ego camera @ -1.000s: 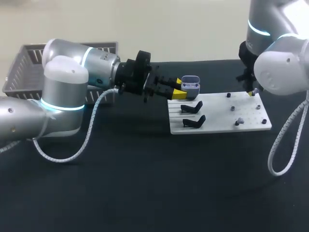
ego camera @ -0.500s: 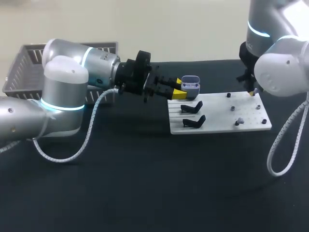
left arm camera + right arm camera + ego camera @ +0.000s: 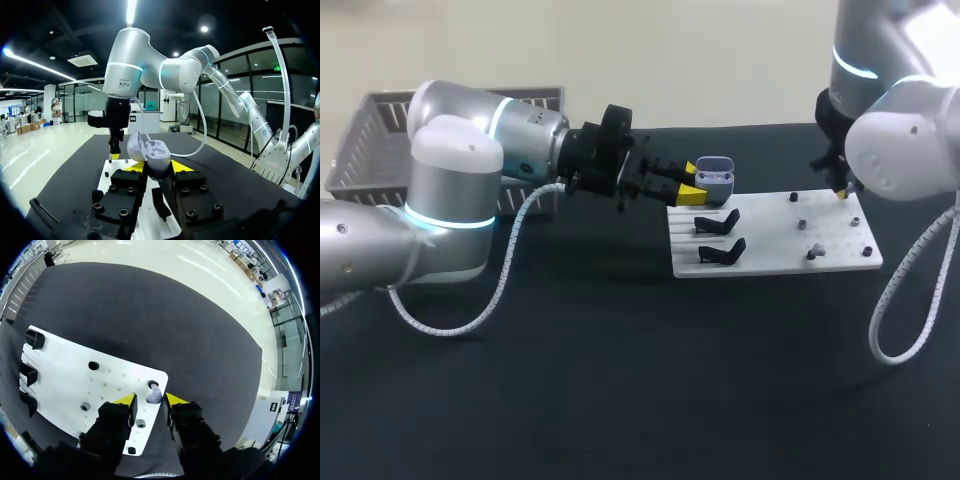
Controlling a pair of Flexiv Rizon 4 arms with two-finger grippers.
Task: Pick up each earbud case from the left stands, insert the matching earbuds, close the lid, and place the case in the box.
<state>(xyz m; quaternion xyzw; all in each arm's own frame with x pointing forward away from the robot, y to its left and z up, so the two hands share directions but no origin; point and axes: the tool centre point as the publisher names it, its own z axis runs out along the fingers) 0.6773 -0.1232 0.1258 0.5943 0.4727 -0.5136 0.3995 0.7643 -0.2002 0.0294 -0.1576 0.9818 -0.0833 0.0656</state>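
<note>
My left gripper [image 3: 690, 185] is shut on a pale lavender earbud case [image 3: 714, 176], held over the back left corner of the white board [image 3: 775, 262]. In the left wrist view the case [image 3: 150, 152] sits between the yellow tips with its lid open. My right gripper [image 3: 151, 399] hangs over the board's far right corner [image 3: 842, 192]. A lavender earbud [image 3: 154, 396] stands on a peg there, between the open fingers with a gap on each side.
Three black stands [image 3: 717, 221] [image 3: 722, 250] sit on the board's left half. Small pegs and earbuds [image 3: 803, 224] [image 3: 817, 248] dot its right half. A grey mesh basket [image 3: 380, 140] stands at the back left of the black table.
The right arm has shifted very slightly at the board's far corner. The left arm and the case have stayed put.
</note>
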